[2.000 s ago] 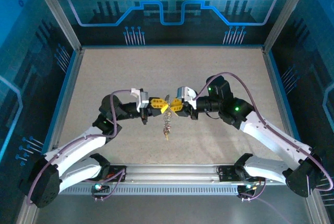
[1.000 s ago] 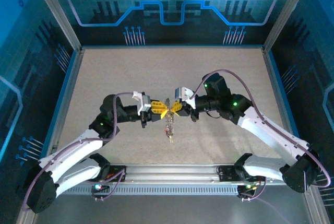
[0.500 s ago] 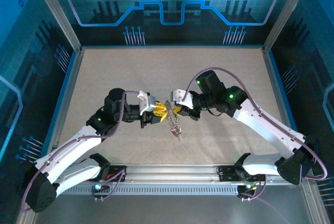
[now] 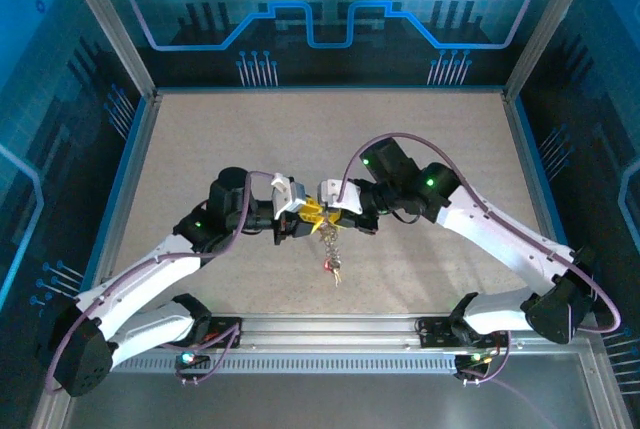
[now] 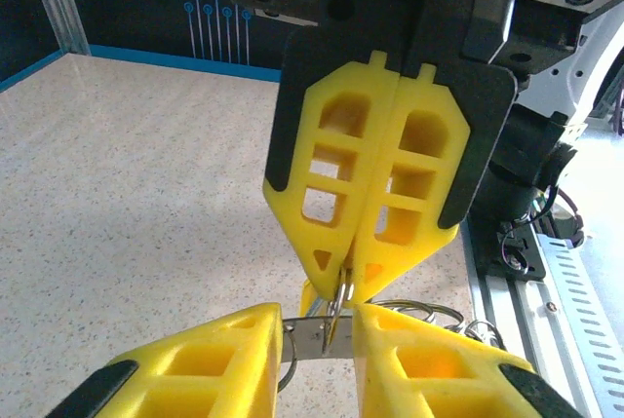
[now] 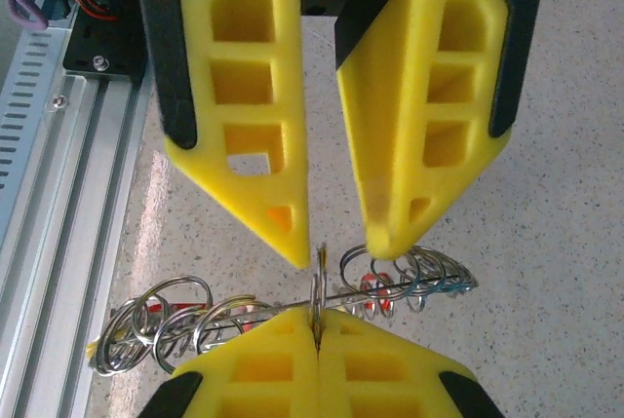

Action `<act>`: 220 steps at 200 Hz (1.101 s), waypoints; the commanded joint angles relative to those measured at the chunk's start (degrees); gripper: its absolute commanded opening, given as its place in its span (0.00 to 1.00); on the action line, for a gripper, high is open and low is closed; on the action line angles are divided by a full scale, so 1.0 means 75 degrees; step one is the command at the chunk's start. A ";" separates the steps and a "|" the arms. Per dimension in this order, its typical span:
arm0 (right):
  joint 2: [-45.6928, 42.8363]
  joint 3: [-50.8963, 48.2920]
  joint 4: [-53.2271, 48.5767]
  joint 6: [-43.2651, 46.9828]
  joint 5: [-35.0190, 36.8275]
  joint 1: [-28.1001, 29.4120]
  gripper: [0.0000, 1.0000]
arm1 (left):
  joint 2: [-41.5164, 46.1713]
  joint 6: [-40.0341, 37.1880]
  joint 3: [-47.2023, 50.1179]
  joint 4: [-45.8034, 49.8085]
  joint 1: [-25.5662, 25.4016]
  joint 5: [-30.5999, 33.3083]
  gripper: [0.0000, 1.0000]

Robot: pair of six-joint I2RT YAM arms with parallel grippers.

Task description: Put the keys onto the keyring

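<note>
Here we see left gripper [image 6: 336, 243] above bench [image 4: 420, 139], fingers slightly parted, straddling keyring [image 6: 317, 286] rim without gripping it. Keyring edge-on between both grippers, off bench. Keys [image 4: 329, 247] dangle beneath in bunch, red tag [image 4: 328, 267] among them. Right gripper [image 5: 346, 282] fully closed, pinching keyring rim.

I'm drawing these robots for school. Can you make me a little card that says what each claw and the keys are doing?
right gripper: shut, pinching the keyring edge-on
left gripper: jaws apart, one fingertip on each side of the keyring
where they meet: middle of the table, tip to tip
keys: a bunch hanging below the two grippers
red tag: near the bottom of the bunch
table: speckled beige
</note>
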State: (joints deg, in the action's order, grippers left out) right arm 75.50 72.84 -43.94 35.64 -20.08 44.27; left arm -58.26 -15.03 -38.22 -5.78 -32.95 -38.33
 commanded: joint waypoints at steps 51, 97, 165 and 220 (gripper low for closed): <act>0.0065 0.0302 0.0164 0.0100 -0.0350 0.0155 0.00 | 0.0032 -0.0399 -0.0313 0.0448 -0.0239 0.0287 0.01; -0.0091 0.0231 0.0247 0.0063 -0.0383 0.0116 0.05 | 0.0051 -0.0586 -0.0529 0.0945 -0.0306 0.0581 0.00; -0.0579 -0.0307 0.0341 0.0020 -0.1414 -0.0637 0.23 | 0.0439 0.0043 0.0114 -0.0923 -0.0297 -0.0240 0.00; -0.0705 -0.0430 0.0371 -0.0148 -0.2053 -0.0822 0.24 | 0.0588 0.0611 0.0818 -0.2850 -0.0289 -0.0251 0.00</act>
State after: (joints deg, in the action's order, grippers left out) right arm 70.98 70.26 -41.71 35.81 -31.16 38.48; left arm -54.87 -13.28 -32.93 -16.67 -34.74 -37.82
